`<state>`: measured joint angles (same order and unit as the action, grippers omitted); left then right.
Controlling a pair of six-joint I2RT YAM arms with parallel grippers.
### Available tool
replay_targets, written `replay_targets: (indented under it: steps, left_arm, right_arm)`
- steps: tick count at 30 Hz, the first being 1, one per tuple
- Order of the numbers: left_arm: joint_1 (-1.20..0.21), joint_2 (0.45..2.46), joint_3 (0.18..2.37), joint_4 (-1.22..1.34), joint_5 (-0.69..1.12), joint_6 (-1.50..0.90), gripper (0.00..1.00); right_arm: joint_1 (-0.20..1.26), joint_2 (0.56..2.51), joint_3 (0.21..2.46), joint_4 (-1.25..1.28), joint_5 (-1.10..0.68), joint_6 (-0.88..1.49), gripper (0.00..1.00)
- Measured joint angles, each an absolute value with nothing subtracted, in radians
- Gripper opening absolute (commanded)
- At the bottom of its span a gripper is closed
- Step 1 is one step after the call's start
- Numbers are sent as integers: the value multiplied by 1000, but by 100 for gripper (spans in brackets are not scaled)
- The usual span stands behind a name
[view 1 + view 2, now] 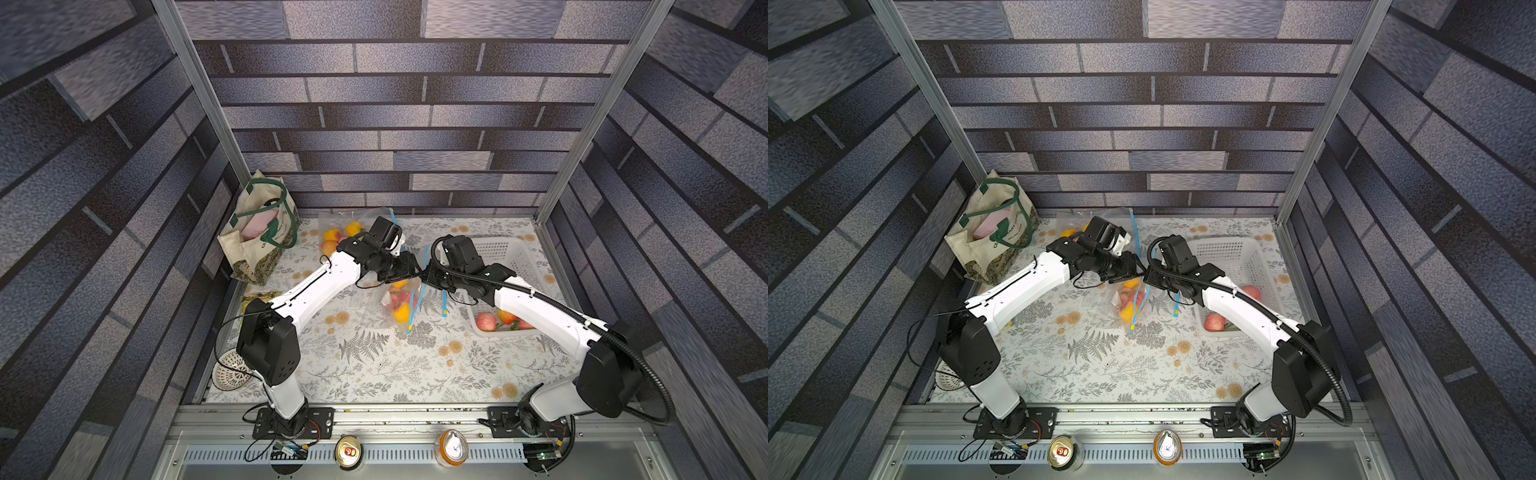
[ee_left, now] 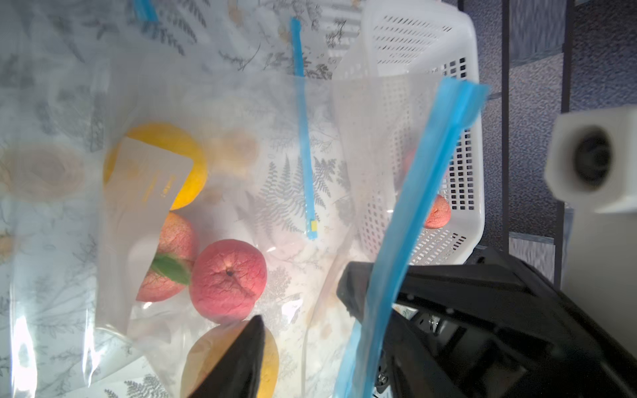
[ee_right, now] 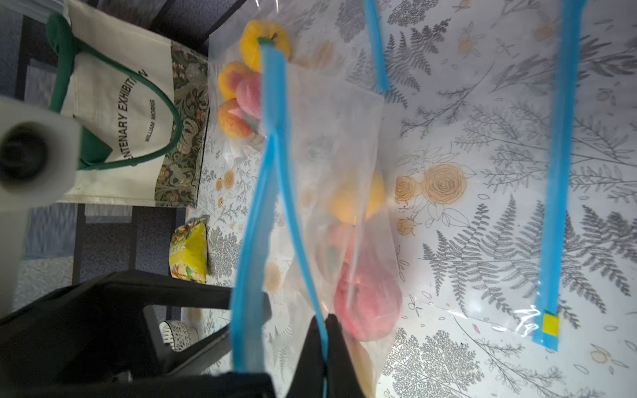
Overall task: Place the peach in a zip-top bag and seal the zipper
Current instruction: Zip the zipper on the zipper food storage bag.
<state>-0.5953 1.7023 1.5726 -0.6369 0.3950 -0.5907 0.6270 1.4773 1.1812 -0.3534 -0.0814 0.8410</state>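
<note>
Both arms meet over the middle of the tabletop (image 1: pixel 374 370), which is covered with a fern-and-flower cloth. Between them is a clear zip-top bag (image 1: pixel 401 303). Its top corner is raised at the hands and the body trails down toward the cloth.

Right hand (image 3: pixel 324 325): fingers pressed together, pinching one lip of the blue zipper strip (image 3: pixel 274 100).

Left hand (image 1: pixel 411 269): jaws apart, gripping nothing. In the right wrist view the other lip of the strip lies across one of its fingertips. The two lips are joined at the far end and split apart toward the hands, so the mouth gapes there.

Peach (image 2: pixel 227 279): inside this bag, pink-red, stem pit facing the left wrist camera. A second peach (image 2: pixel 172 255) with a green leaf touches it. A yellow fruit (image 2: pixel 165 155) lies beyond that, partly behind the bag's white label patch.

Surroundings:
- White basket (image 1: pixel 525 249) just beside the right arm, with loose peaches (image 1: pixel 486 322) in its near corner.
- Flat clear bag (image 3: pixel 556 172) on the cloth between the basket and the held bag, with its own blue strip.
- Another fruit-filled bag (image 1: pixel 332 224) at the back edge, partly behind the left arm.
- Tote bag (image 1: pixel 253 249) with green handles in the back left corner.
- Two cans (image 1: pixel 348 452) on the front rail, between the arm bases.
</note>
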Motion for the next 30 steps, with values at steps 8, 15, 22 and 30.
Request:
replay_targets:
  steps: [8,15,22,30]
  left_arm:
    - [-648,1364,1430,-582,256,-352,61]
    - [-974,1102,952,-368,-71,-99,57]
    - [-1121,1217,759,-195,-327,16,40]
    - [-1051,1216,743,1,-347,-3,36]
  right_arm:
    - [592,1509,1255,-382,-60,1042,0]
    - [582,1526,1263,-384,-60,1217,0]
    - [582,1557,1263,-370,-60,1313,0]
    - [581,1558,1263,-347,-65,1358,0]
